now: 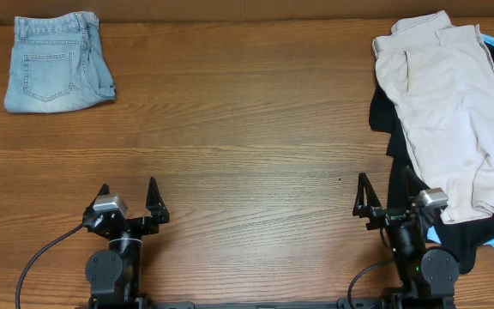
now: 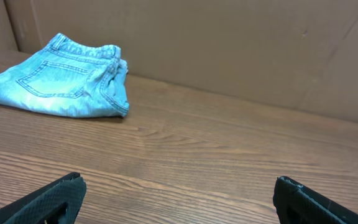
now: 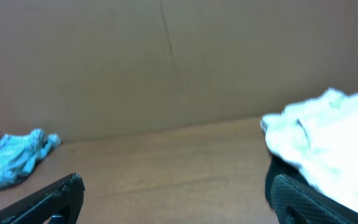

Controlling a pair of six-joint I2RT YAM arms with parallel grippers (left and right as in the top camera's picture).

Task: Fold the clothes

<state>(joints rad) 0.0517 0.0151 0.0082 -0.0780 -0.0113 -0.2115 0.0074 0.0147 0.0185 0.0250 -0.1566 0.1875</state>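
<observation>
Right gripper (image 1: 386,196) and left gripper (image 1: 128,193) both sit spread and empty. We see the khaki shorts (image 1: 448,120) on a black garment (image 1: 382,116) at the worktop's (image 1: 247,154) right side. Their long axis runs away from us, just ahead of the right gripper, which we judge the nearer.

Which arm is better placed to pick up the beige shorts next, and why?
Right: the right gripper sits open beside the beige shorts; the left gripper is far across the table.

I've got bare table (image 1: 247,129) mid-board to move through; folded jeans (image 1: 57,62) block far left, khaki shorts pile (image 1: 448,112) crowds right.
</observation>
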